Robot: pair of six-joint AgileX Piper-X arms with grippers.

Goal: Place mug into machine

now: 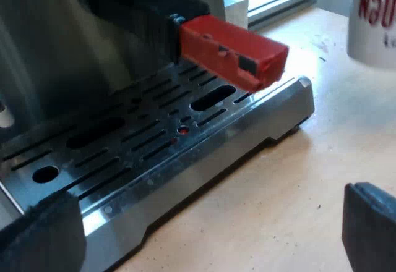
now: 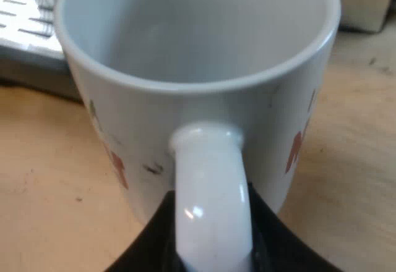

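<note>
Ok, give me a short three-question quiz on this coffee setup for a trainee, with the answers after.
1. True or false: the mug stands on the drip tray.
2. What do the right jaws grip? A the mug's handle; B the mug's rim; C the drip tray.
3. Fill in: the left jaws, by the drip tray, are ____.
Key: 1 false, it is held above the table beside the tray; 2 A; 3 open.

Red handle (image 1: 234,54) over machine tray (image 1: 185,154); likely portafilter (image 1: 373,21)
</note>
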